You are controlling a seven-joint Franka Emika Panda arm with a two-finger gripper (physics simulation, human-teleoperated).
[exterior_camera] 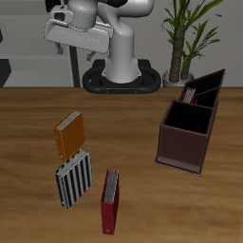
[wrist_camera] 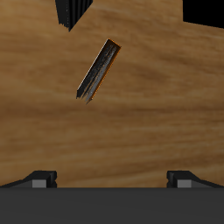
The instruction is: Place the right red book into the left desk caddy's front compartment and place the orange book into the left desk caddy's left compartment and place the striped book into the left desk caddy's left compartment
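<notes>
My gripper [exterior_camera: 68, 40] hangs high at the table's back, near the robot's base, open and empty. In the wrist view its fingertips [wrist_camera: 40, 178] stand wide apart around the gripper's middle [wrist_camera: 112, 179]. The orange book [exterior_camera: 68, 136] stands on the table below it and shows edge-on in the wrist view [wrist_camera: 98, 70]. The striped book [exterior_camera: 73, 178] stands just nearer the front edge and also shows in the wrist view [wrist_camera: 74, 10]. The dark reddish-brown left desk caddy [exterior_camera: 211, 84] stands at the table's right. A small red thing [exterior_camera: 190, 93], perhaps the right red book, shows at its edge.
The caddy's dark reddish-brown box [exterior_camera: 187, 135] stands in front of its near-black part. A longer dark red book [exterior_camera: 111, 201] stands near the table's front edge beside the striped book. A potted plant [exterior_camera: 185, 38] stands behind the table.
</notes>
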